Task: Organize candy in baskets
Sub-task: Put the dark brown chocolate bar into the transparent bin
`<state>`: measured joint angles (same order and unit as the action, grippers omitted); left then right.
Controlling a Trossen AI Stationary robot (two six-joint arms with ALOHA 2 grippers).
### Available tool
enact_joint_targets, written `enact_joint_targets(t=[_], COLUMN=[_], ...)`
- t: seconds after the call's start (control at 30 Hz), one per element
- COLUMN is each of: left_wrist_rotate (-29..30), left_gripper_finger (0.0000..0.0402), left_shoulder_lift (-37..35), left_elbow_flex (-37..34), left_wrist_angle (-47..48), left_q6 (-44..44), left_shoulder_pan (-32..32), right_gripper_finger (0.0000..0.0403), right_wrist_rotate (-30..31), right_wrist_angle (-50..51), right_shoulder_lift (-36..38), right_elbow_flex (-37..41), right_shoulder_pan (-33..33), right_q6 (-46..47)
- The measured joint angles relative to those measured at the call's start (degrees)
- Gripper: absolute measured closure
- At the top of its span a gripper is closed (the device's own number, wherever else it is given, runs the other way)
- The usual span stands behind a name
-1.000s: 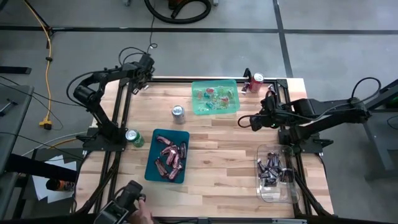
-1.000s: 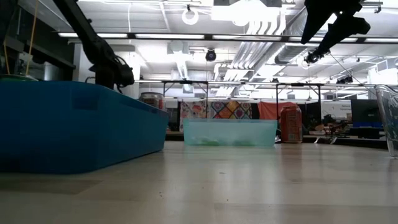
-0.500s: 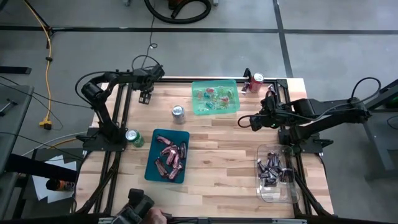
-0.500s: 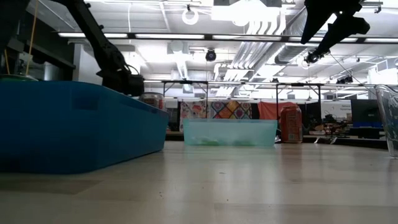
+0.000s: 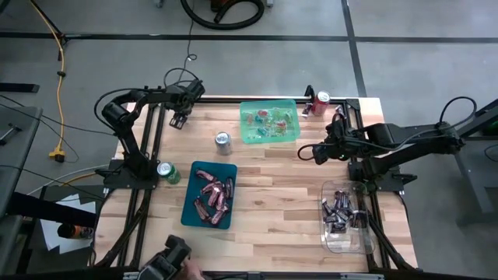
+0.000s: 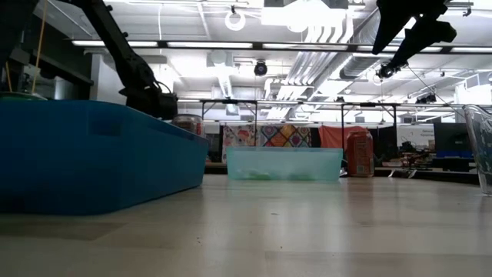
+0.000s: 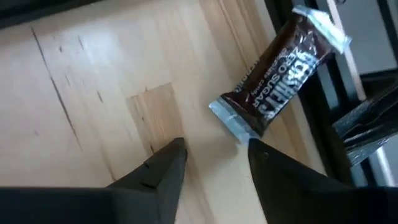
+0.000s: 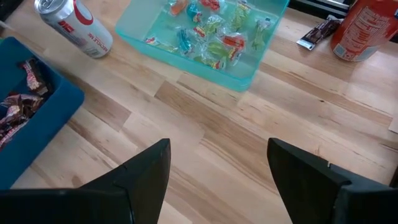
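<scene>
A dark brown candy bar (image 7: pixel 280 71) lies flat on the wood by the table's far left corner, next to the black frame rail. My left gripper (image 7: pixel 214 146) (image 5: pixel 180 118) hangs open just short of the bar's silver crimped end, pointing steeply down, with nothing between its fingers. My right gripper (image 8: pixel 217 146) (image 5: pixel 317 152) hovers open, high over the table's right half. The light green basket (image 5: pixel 270 122) holds green and red pieces, the dark teal basket (image 5: pixel 210 194) pinkish-red bars, and the clear basket (image 5: pixel 345 219) dark mini bars.
A silver can (image 5: pixel 222 141), a green can (image 5: pixel 167 172) and a red can (image 5: pixel 320 102) stand on the table. Another dark bar (image 8: pixel 317 31) lies beside the red can. Bare wood stretches between the baskets. A person's hand with a dark device (image 5: pixel 170 260) is at the near edge.
My left gripper has moved from beyond the table's far left corner in over that corner, toward the near edge and down. It has rolled about its own axis. My right arm has kept still.
</scene>
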<state>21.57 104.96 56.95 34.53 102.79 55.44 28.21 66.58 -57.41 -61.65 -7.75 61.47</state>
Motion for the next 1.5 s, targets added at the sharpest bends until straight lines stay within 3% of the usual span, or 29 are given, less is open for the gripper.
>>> enact_joint_targets(t=[0.23, 0.4, 0.67, 0.93, 1.2, 1.33, 1.5], left_wrist_rotate=[-1.7, -2.3, 1.6, 4.8, 11.3, 10.3, 7.6], left_gripper_finger=[0.0387, 0.0399, 0.0401, 0.0401, 0.0401, 0.0401, 0.0401], left_shoulder_lift=[-2.3, -6.0, -10.3, -4.1, 2.4, 3.6, 4.2], left_elbow_flex=[-0.4, -0.3, -0.2, -0.2, 4.1, 4.2, 4.2], left_wrist_angle=[-0.1, -2.1, -1.8, -6.9, -0.1, 1.4, 3.0], left_q6=[-4.3, -7.0, -6.9, -7.6, -9.0, -13.1, -8.4], left_shoulder_pan=[-0.8, -0.8, 0.7, 3.4, 0.8, -1.1, -5.6], right_gripper_finger=[0.014, 0.014, 0.014, 0.014, 0.014, 0.014, 0.014], right_wrist_rotate=[-0.2, -0.2, -0.2, -0.1, -0.9, -1.2, 0.1], right_wrist_angle=[0.0, 0.0, 0.0, -0.5, -0.9, -0.9, -0.9], right_shoulder_lift=[0.0, 0.0, 0.0, 0.0, 0.0, 0.0, 0.0], right_elbow_flex=[0.0, 0.0, 0.0, 0.0, 0.0, 0.0, 0.0], right_shoulder_pan=[0.0, 0.0, 0.0, 0.0, 0.0, -0.1, 0.0], right_q6=[0.0, -0.8, -2.0, 0.1, 1.6, 1.6, 1.1])
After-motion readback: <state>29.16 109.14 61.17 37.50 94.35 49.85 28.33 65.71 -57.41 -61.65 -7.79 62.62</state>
